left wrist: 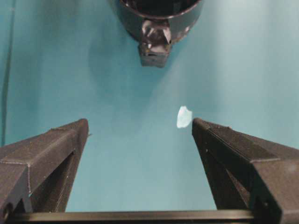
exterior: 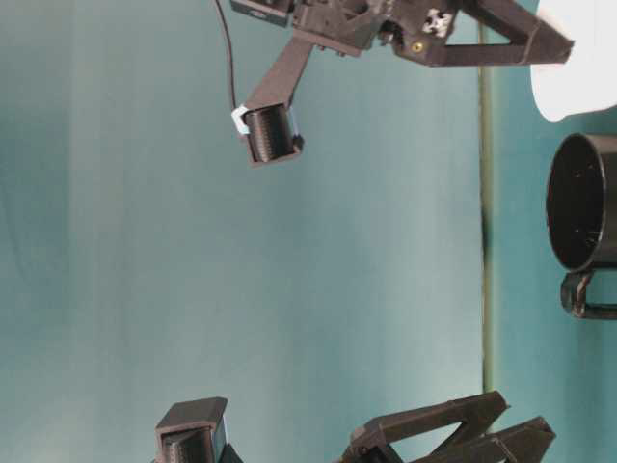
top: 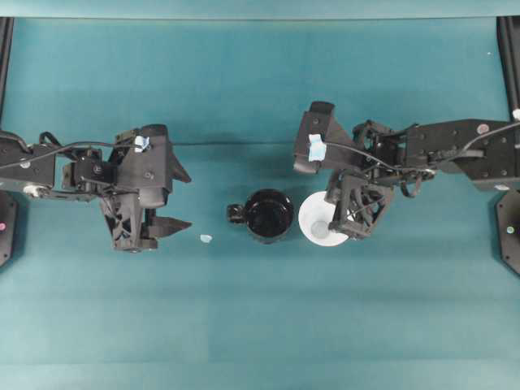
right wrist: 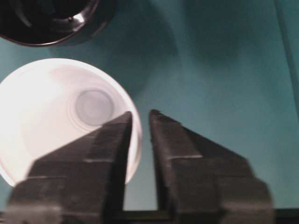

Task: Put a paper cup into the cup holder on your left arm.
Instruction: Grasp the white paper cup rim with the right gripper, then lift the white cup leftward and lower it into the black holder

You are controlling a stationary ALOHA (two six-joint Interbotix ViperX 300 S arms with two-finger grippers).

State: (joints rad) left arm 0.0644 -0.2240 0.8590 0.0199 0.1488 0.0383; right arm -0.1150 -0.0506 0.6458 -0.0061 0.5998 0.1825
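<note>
The white paper cup (top: 318,221) stands upright on the teal table, just right of the glossy black cup holder (top: 269,215), whose lug points left. My right gripper (top: 335,229) reaches down over the cup's right side. In the right wrist view the right gripper (right wrist: 140,114) has one finger inside the paper cup (right wrist: 60,116) and one outside, drawn in to a narrow slit on the cup's wall. My left gripper (top: 189,200) hovers left of the holder, wide open and holding nothing. In the left wrist view the left gripper (left wrist: 140,123) faces the cup holder (left wrist: 159,14).
A small white scrap (top: 205,239) lies on the table between the left gripper and the holder; the same scrap (left wrist: 184,116) lies by one fingertip in the left wrist view. Black frame posts stand at both side edges.
</note>
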